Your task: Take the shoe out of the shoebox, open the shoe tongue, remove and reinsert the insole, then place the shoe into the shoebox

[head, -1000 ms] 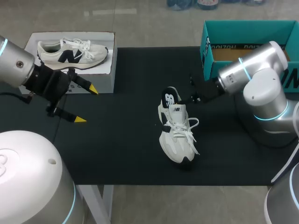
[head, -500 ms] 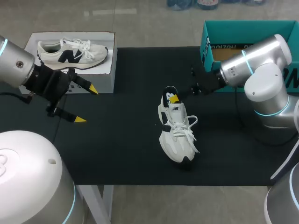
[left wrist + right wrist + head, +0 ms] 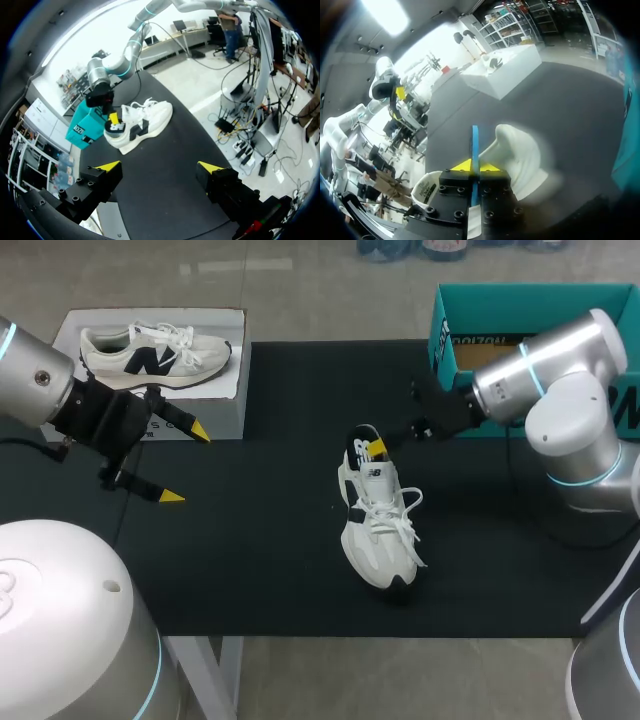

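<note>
Judging from the layout, we are mid-task: the shoe (image 3: 378, 520) lies on the mat (image 3: 260, 560), outside the teal shoebox (image 3: 500, 302), whose visible floor is bare. Our right gripper (image 3: 373, 449), at the heel opening, pinches a thin blue edge, probably the insole (image 3: 475, 140). Reinsertion and reboxing remain. Our left gripper (image 3: 186, 463) hangs wide open
</note>
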Motion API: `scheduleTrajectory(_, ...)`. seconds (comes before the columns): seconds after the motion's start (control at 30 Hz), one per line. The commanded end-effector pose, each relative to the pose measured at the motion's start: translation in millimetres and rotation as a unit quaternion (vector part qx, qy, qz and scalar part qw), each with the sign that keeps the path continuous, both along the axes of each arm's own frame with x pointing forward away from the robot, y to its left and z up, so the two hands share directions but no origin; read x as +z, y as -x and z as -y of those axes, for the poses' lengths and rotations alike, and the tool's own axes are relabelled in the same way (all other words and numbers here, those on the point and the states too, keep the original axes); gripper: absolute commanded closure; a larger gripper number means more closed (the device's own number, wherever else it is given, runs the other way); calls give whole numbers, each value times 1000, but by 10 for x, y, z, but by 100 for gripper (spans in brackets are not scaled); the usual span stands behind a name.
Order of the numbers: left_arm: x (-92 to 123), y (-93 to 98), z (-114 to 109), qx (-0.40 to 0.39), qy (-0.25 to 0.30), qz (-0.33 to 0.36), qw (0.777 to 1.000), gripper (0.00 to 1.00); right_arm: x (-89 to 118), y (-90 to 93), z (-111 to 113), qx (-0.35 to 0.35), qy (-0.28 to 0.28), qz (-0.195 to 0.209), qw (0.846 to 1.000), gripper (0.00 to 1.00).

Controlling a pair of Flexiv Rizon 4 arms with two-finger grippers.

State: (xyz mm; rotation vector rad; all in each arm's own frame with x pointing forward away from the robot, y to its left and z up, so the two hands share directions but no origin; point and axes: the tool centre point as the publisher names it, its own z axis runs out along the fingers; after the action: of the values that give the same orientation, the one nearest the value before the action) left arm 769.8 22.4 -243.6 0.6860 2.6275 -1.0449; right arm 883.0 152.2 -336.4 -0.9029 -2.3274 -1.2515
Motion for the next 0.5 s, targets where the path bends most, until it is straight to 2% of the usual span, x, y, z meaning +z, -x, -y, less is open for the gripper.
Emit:
scheduleTrajectory(0.03,4,-4,-2,-1,-2,-1,1000,0,-38,67,-9,1,1,-3,1000,100)
scheduleTrajectory(0.5,4,-4,-2,-1,-2,-1,1000,0,-265,310,-5,10,15,-30,999,100)
